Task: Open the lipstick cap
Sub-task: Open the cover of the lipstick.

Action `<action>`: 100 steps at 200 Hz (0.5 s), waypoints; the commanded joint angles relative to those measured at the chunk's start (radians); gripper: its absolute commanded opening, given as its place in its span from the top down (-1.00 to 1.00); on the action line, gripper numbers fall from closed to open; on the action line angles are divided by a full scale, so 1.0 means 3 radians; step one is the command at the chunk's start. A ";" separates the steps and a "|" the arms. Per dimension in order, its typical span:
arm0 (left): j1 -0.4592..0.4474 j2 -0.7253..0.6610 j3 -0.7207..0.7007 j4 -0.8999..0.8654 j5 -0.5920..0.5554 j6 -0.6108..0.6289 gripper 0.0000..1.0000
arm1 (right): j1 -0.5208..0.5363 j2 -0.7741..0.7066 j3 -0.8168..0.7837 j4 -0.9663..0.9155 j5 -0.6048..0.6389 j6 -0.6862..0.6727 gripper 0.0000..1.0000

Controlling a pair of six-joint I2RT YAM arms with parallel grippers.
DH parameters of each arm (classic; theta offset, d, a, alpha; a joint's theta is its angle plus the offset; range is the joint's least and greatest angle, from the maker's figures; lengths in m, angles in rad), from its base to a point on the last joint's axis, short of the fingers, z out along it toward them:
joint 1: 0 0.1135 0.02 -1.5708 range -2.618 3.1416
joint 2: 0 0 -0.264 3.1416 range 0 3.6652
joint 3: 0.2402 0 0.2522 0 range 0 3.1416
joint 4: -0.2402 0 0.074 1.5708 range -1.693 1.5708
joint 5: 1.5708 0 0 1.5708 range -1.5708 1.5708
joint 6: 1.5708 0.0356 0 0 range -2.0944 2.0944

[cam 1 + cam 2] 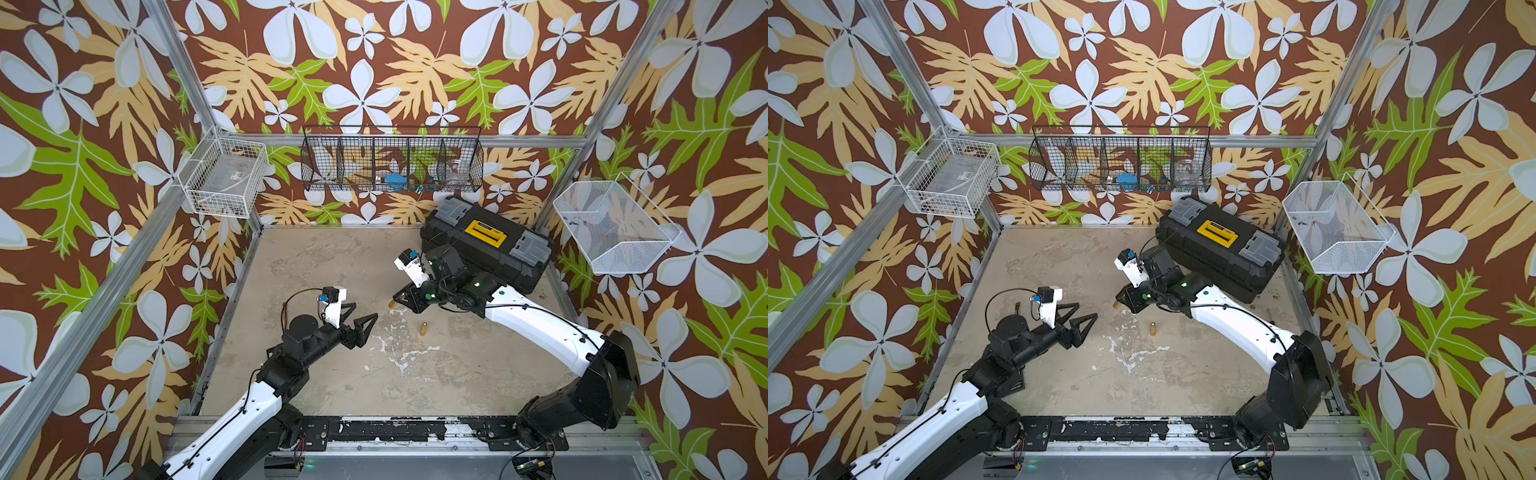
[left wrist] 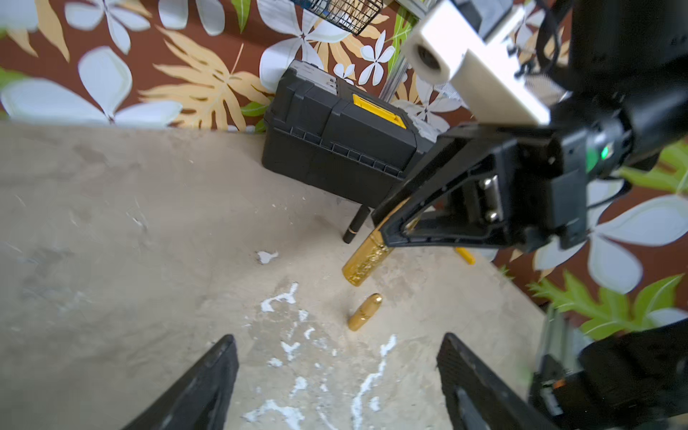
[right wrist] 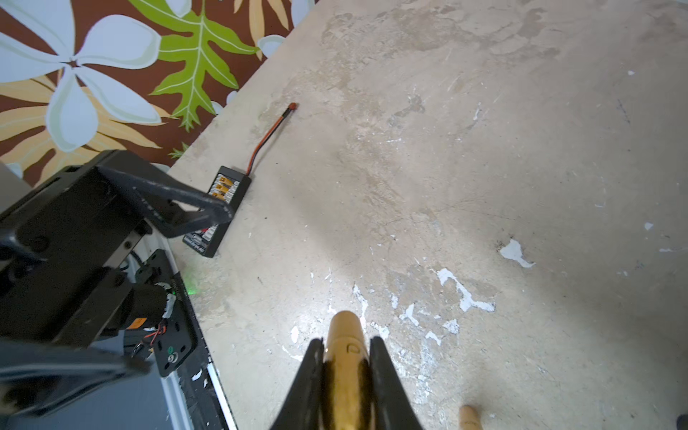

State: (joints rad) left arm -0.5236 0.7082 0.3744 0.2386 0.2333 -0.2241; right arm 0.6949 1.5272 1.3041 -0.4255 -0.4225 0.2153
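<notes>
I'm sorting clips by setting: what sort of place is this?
Probably a robot test cell: aluminium frame lined with floral wallpaper, left arm and right arm mounted beside a worn tabletop.

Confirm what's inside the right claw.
A gold lipstick tube, pinched in the right claw; its rounded end pokes out. The part between the fingers is covered.

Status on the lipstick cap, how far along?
Not done yet, it seems: the held lipstick is still capped; the short gold piece on the table is likely another lipstick. In hand: right gripper clamps the lipstick above the table. Left gripper is open, empty. Remaining: gripping the cap with the left gripper and pulling it off.
</notes>
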 commanded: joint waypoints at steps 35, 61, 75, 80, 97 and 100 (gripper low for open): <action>-0.0008 0.0427 0.0194 -0.0003 0.0625 0.1477 -0.39 | 0.0034 -0.0035 0.0088 -0.0113 -0.0346 -0.0078 0.64; -0.0011 0.0627 0.0230 0.0181 0.0788 0.1488 -0.31 | 0.0134 -0.0020 0.0087 -0.0136 -0.0317 -0.0132 0.64; -0.0009 0.0656 0.0220 0.0240 0.0762 0.1508 -0.31 | 0.0186 -0.0003 0.0113 -0.0165 -0.0318 -0.0148 0.64; -0.0009 0.0661 0.0215 0.0255 0.0752 0.1521 -0.31 | 0.0201 -0.0003 0.0117 -0.0160 -0.0315 -0.0147 0.64; -0.0009 0.0671 0.0199 0.0273 0.0747 0.1523 -0.30 | 0.0240 0.0002 0.0113 -0.0133 -0.0324 -0.0143 0.64; -0.0005 0.0670 0.0195 0.0273 0.0756 0.1524 -0.29 | 0.0247 0.0010 0.0118 -0.0132 -0.0330 -0.0141 0.64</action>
State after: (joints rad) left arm -0.5255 0.9062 0.4343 0.2729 0.4320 0.2058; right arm 0.7582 1.5261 1.3312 -0.4660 -0.5053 0.1814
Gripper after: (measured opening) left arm 0.654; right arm 0.202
